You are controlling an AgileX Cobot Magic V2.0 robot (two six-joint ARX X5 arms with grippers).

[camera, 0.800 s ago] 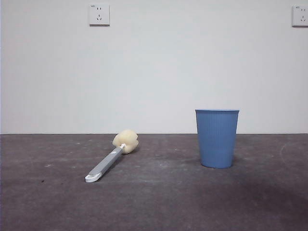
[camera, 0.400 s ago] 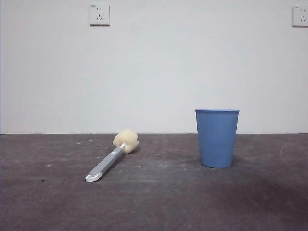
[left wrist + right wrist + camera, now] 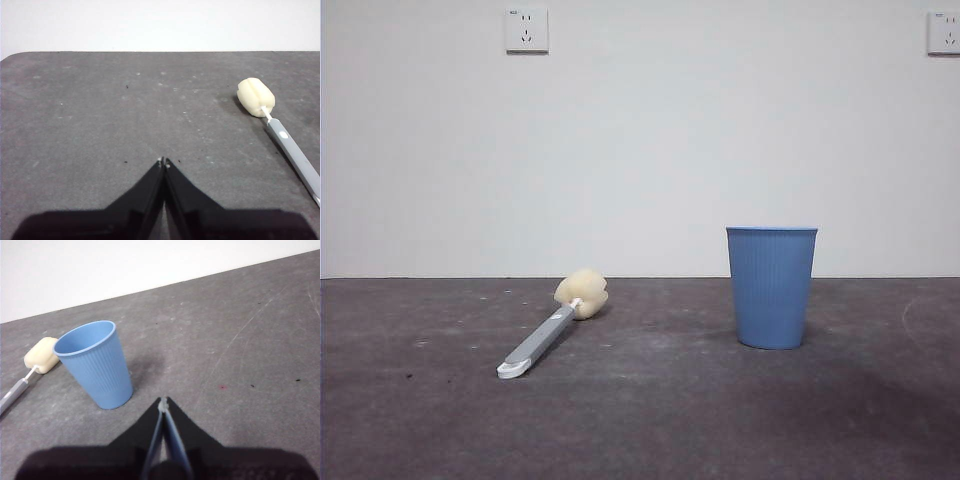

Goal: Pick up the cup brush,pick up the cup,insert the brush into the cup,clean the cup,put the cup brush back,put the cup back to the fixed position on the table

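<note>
Front view: the cup (image 3: 771, 288) was seen upright on the table (image 3: 650, 420), right of centre, mouth up, nothing in it that could be made out from this level. The cup brush (image 3: 551, 327) was laid flat on the table to the left, well apart from the cup, with the sponge head (image 3: 582, 293) at the far end and the white tip (image 3: 512, 369) pointed toward the camera. Two wall sockets (image 3: 526, 30) were noted high on the white wall behind. No arm was seen in this view. Left wrist view: the left gripper (image 3: 163, 162) was held over bare table with its jaws pressed together at the tips, nothing clamped between them. The cup brush (image 3: 280, 132) was seen off to one side, near but not touched, sponge head (image 3: 255, 97) toward the table's far edge and grey handle (image 3: 295, 155) cut off by the picture's edge. Right wrist view: the right gripper (image 3: 163, 402) was likewise closed tip to tip on nothing, just beside the base of the cup (image 3: 95, 363) but apart from it. The cup's inside was shown empty. Beyond the cup, the sponge head (image 3: 42, 355) and part of the handle (image 3: 13, 391) were visible flat on the table (image 3: 240, 330).
</note>
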